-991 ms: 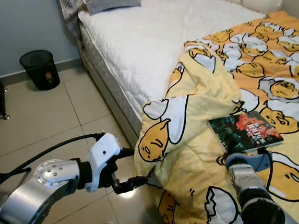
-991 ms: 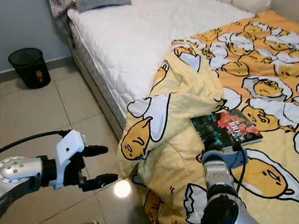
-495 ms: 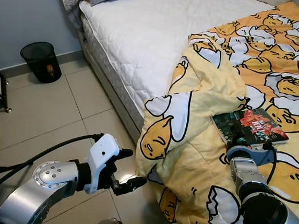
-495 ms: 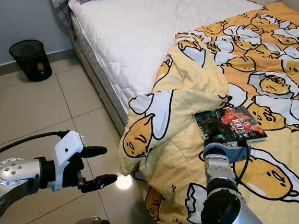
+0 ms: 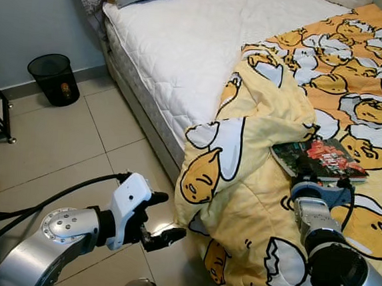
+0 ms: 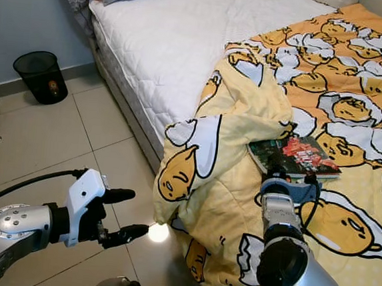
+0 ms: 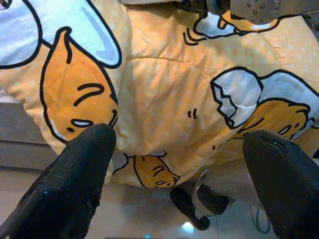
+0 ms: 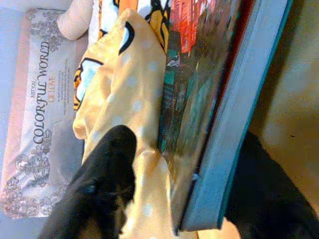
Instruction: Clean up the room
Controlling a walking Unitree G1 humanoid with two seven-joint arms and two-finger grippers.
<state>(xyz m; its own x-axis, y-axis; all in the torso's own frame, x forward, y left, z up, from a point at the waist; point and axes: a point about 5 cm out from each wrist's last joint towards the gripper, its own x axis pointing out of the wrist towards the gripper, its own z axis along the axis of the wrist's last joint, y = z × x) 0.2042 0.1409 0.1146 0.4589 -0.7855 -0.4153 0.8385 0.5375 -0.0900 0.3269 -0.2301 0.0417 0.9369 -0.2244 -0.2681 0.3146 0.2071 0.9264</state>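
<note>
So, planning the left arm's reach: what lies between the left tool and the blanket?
Bare tiled floor, per the eye views; left tool hangs open beside the blanket.

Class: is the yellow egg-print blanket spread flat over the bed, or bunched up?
Bunched up. The blanket is heaped in folds at the mattress edge, one corner hanging toward the floor, leaving white mattress bare.

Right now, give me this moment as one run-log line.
right gripper: around book edge, closing state unclear | left gripper: open, above floor beside hanging blanket | book: on blanket, on bed
</note>
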